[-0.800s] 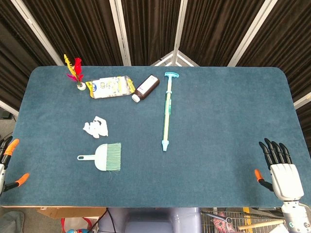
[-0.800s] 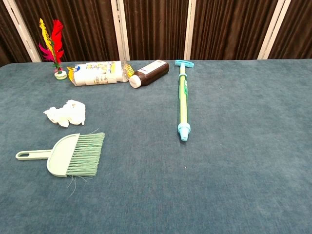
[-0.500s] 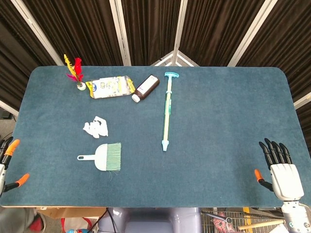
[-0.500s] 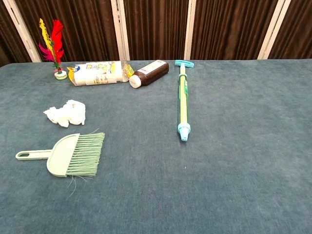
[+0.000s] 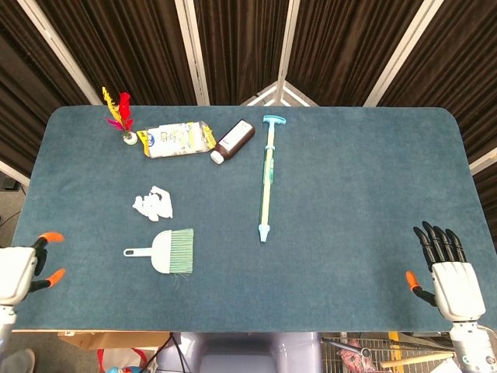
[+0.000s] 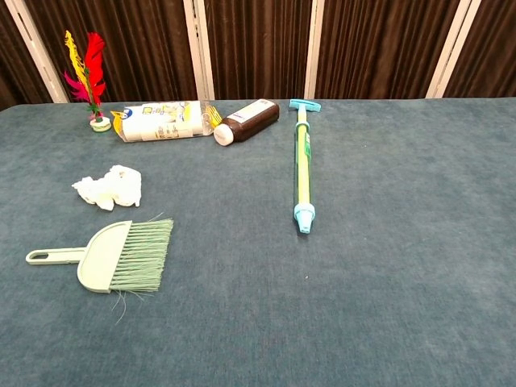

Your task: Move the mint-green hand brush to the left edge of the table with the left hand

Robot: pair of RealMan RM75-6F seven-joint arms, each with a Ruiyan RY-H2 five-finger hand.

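Observation:
The mint-green hand brush [image 5: 165, 251] lies flat on the blue table [image 5: 349, 186], left of centre, handle pointing left, bristles to the right; the chest view shows the brush [image 6: 109, 256] too. My left hand [image 5: 22, 270] hovers at the table's front left corner, well left of the brush handle, fingers apart and holding nothing. At the front right corner my right hand [image 5: 444, 268] stays with fingers spread, empty. Neither hand shows in the chest view.
A crumpled white tissue [image 5: 154, 203] lies just behind the brush. Further back are a feathered shuttlecock [image 5: 120, 116], a white packet [image 5: 175, 140] and a brown bottle [image 5: 233, 141]. A long teal-and-cream pump rod [image 5: 268, 176] lies at mid-table.
My left hand has moved in from the left edge and now shows more fully at the front left corner. The brush and the right hand have stayed put.

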